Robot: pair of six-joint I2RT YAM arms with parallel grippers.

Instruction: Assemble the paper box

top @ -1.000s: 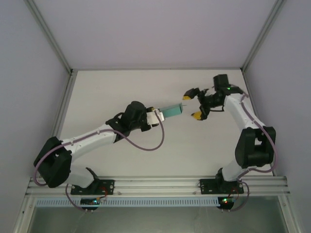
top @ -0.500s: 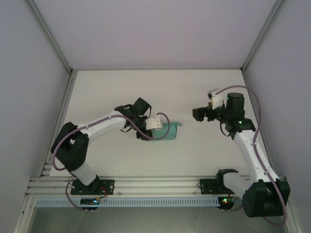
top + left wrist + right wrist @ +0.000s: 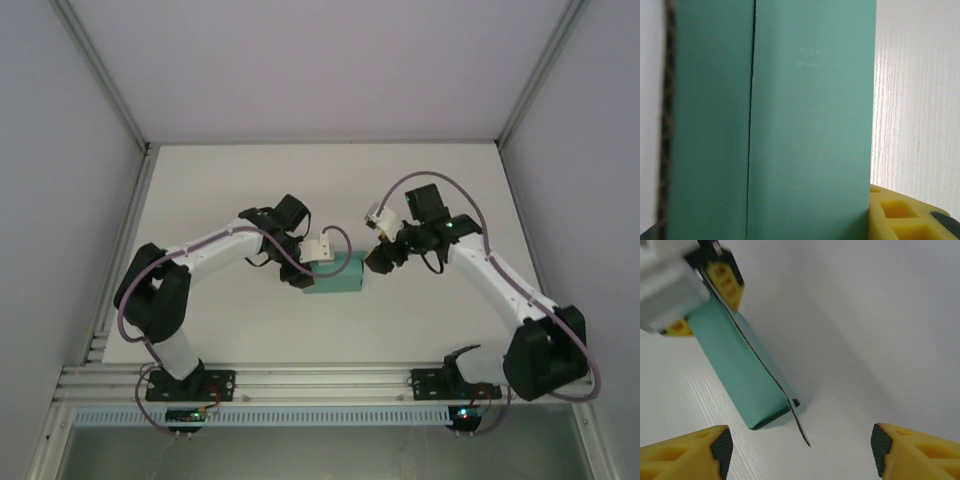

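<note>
The paper box (image 3: 338,277) is a teal-green card sleeve lying low over the middle of the table. My left gripper (image 3: 312,272) is shut on its left end. In the left wrist view the box (image 3: 790,125) covers most of the frame, and one yellow finger (image 3: 900,215) presses against its right side. My right gripper (image 3: 377,258) sits just off the box's right end, open. In the right wrist view the box (image 3: 740,370) shows its open end with a loose flap (image 3: 800,427) sticking out. My right gripper (image 3: 800,452) is spread wide below it, holding nothing.
The white table (image 3: 430,320) is walled on three sides, with metal posts in the far corners. A mounting rail (image 3: 320,382) with both arm bases runs along the near edge. Purple cables loop off both arms.
The left gripper has carried the box down and nearer, towards the table's middle. The right arm has swung left to the box's open end, its jaws somewhat narrower.
</note>
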